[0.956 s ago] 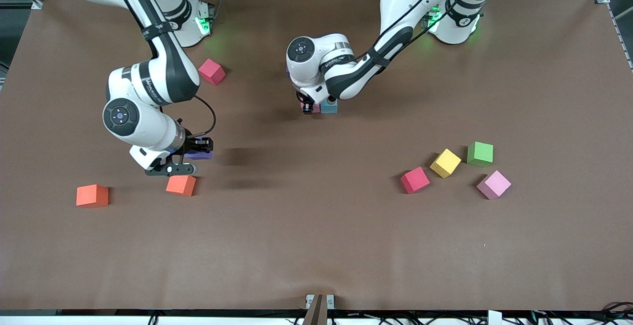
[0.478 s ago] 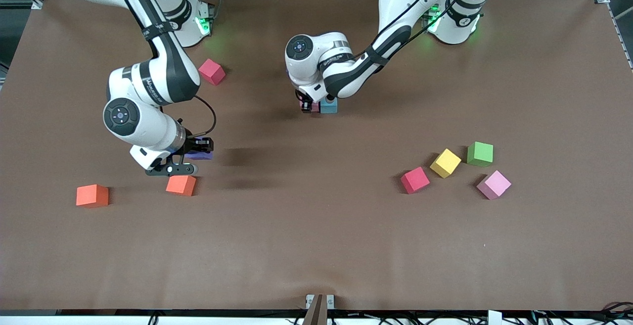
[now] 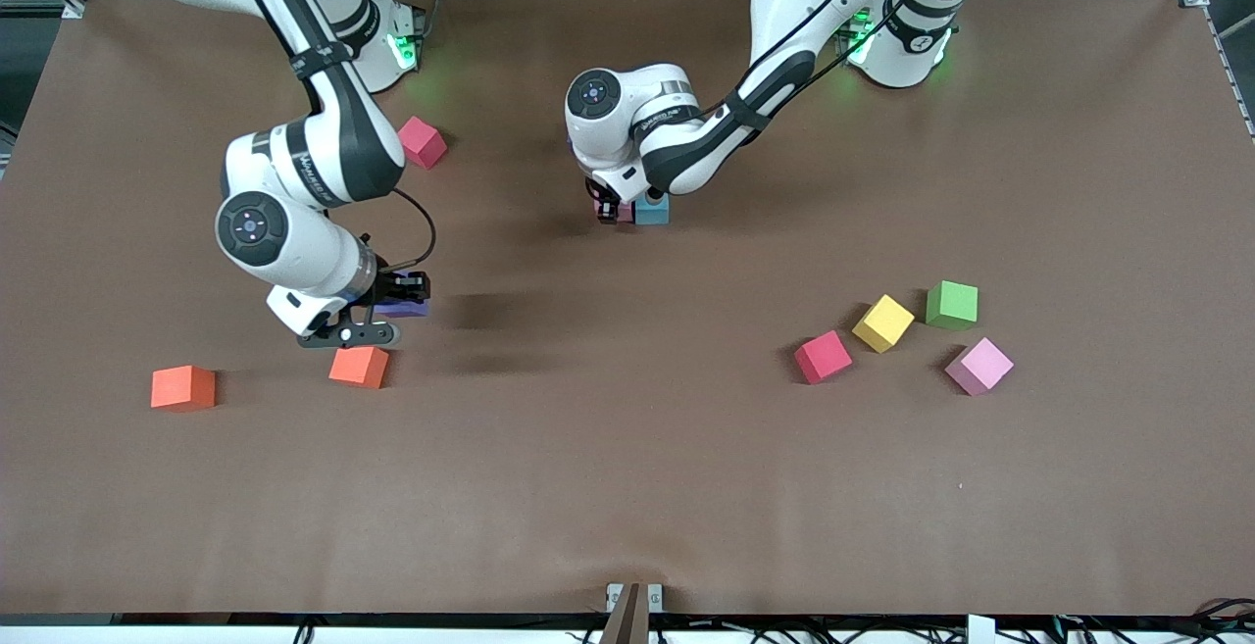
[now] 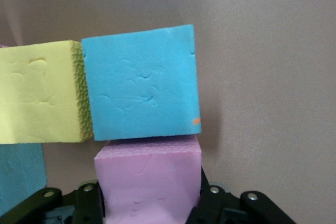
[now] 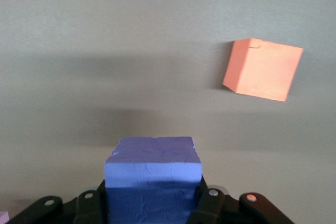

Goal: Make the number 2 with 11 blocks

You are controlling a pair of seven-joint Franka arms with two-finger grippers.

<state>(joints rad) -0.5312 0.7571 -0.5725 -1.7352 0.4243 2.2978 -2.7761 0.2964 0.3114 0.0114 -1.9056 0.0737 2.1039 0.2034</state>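
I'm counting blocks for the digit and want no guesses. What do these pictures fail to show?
- Front view: the left gripper and arm cover the started digit; only a pink block and blue block peek out.
- Left wrist view: the yellow block and a second blue block are cut off by the edge.
- Front view: the purple block is mostly covered by the right gripper.
- Whether the pink block rests on the table.

The blue cube (image 4: 139, 82) and yellow cube (image 4: 39, 93) looked like matt, dimpled foam; the robot arms' (image 3: 324, 149) white shells shone glossy.
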